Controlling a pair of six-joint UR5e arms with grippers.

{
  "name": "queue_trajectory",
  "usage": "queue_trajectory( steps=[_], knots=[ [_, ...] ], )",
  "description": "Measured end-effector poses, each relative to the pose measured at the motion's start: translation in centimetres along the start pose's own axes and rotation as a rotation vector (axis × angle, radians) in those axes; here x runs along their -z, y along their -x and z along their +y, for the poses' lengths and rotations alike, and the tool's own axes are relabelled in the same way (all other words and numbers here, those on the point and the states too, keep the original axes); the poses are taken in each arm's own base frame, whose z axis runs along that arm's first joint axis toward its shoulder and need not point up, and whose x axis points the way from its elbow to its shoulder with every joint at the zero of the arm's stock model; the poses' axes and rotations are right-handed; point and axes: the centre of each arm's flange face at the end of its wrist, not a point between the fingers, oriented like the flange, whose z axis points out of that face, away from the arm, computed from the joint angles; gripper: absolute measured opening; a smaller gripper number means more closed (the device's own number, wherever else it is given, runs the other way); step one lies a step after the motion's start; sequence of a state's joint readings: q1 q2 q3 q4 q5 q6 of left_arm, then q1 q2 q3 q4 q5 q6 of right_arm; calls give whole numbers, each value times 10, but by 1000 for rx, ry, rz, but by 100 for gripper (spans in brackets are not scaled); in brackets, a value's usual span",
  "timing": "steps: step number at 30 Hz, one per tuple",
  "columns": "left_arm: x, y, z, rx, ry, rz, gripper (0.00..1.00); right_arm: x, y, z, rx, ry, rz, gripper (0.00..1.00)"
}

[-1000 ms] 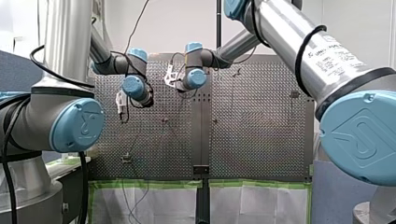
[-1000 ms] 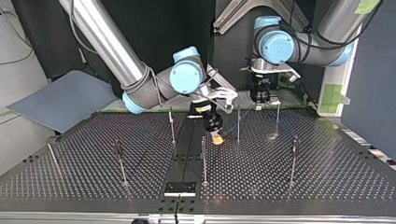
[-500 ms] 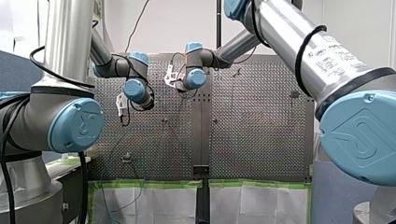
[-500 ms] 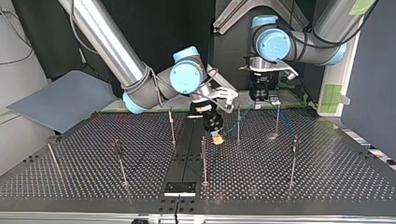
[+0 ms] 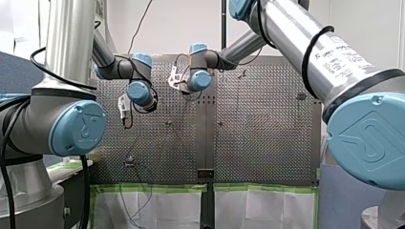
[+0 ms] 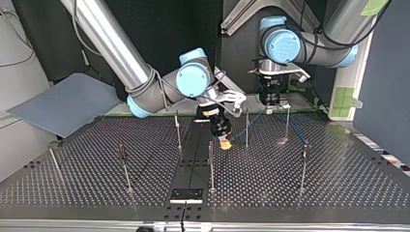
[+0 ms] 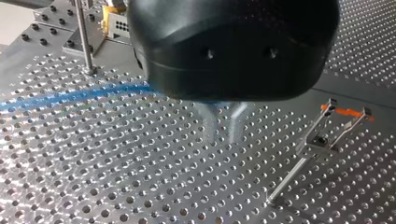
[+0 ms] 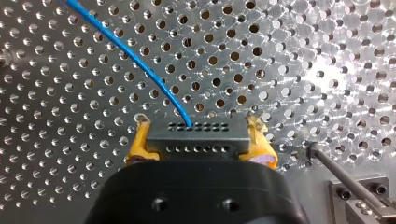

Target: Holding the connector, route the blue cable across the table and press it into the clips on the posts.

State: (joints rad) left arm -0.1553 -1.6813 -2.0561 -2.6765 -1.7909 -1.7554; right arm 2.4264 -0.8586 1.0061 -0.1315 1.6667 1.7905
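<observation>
— Is the right gripper [image 8: 198, 126] holding anything?
— Yes. Its yellow pads are clamped on both ends of the grey connector [image 8: 196, 142], low over the perforated table [image 8: 303, 46]. The blue cable [image 8: 140, 60] runs off it toward the left gripper [image 7: 222, 123].
— Is that one closed?
— It's too blurred, I can't tell.

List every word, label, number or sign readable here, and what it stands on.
Label on my right arm: printed lines, too blurred to read.
Blue joint caps: an embossed mark, no legible letters.
Nothing else readable in any view.
</observation>
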Motion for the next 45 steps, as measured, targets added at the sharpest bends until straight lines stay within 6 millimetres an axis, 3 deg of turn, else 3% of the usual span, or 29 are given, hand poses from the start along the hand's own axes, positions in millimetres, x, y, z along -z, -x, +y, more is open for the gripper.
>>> queue_trajectory(
  steps=[5,12,23,45],
  knots=[
    [1,-3,1,4,8,-11,51,0,0,0,0,0,0,0],
    [-2,0,2,11,9,-30,51,0,0,0,0,0,0,0],
    [-17,22,0,15,2,-64,51,0,0,0,0,0,0,0],
    [-17,23,0,6,1,-62,53,0,0,0,0,0,0,0]
  ],
)
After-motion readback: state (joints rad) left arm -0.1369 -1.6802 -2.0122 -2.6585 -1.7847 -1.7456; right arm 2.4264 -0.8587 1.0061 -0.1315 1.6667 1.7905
